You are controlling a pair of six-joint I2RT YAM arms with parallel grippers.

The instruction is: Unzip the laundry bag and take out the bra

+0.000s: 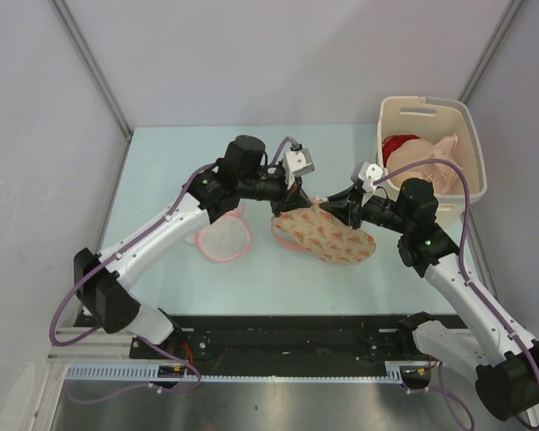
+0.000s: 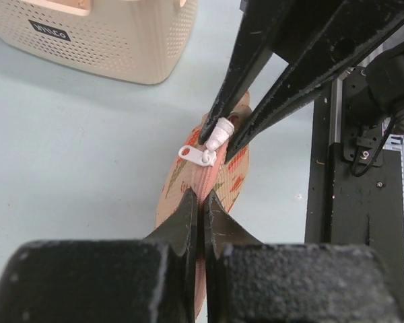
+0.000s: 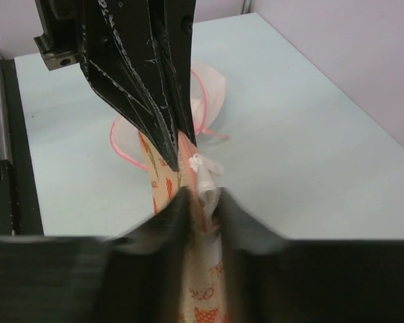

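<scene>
The laundry bag (image 1: 331, 236), cream-peach with red-pink motifs, is held up on edge at the table's middle. My left gripper (image 1: 298, 203) is shut on its pink zipper seam (image 2: 200, 195). My right gripper (image 1: 331, 208) faces it and is closing on the white zipper slider (image 2: 219, 133). The slider's pull tab (image 2: 196, 156) sticks out toward the back. In the right wrist view the slider (image 3: 205, 176) sits between my right gripper's jaws (image 3: 203, 195), with the left gripper's fingers (image 3: 163, 128) just beyond. The bra is hidden.
A round white mesh item with pink trim (image 1: 225, 239) lies left of the bag, under the left arm. A cream basket (image 1: 472, 157) at the back right holds a red garment (image 1: 397, 145) and peach fabric. The basket also shows in the left wrist view (image 2: 101, 40).
</scene>
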